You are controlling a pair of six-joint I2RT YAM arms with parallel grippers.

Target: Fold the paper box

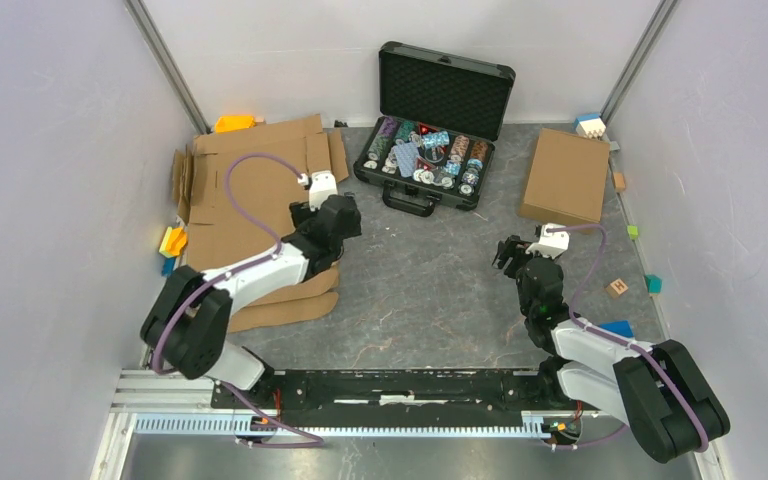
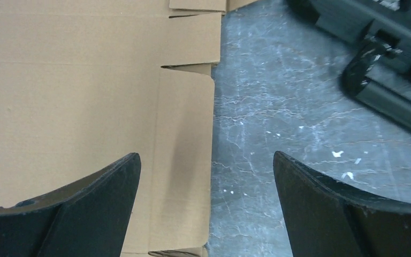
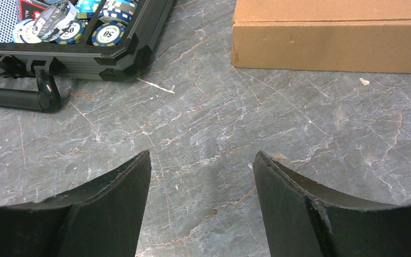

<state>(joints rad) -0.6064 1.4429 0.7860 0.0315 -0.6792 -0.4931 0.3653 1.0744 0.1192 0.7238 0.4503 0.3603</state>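
Left gripper (image 2: 206,160): jaws spread wide, nothing between them, above the right edge of the flat brown corrugated cardboard box sheet (image 2: 75,96). 1 finger is over a side flap, the other over the grey marbled table (image 2: 299,107). The sheet lies unfolded at the table's left, on more cardboard sheets (image 1: 290,308). Right gripper (image 3: 202,158): jaws apart, empty, over bare table. Open black hard case of poker chips (image 3: 75,56) ahead-left, closed brown cardboard box (image 3: 332,48) ahead-right

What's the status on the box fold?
Left gripper open over the paper box's edge, holding nothing. Right gripper open above the table. Paper box flat, unfolded. Black case close alongside.
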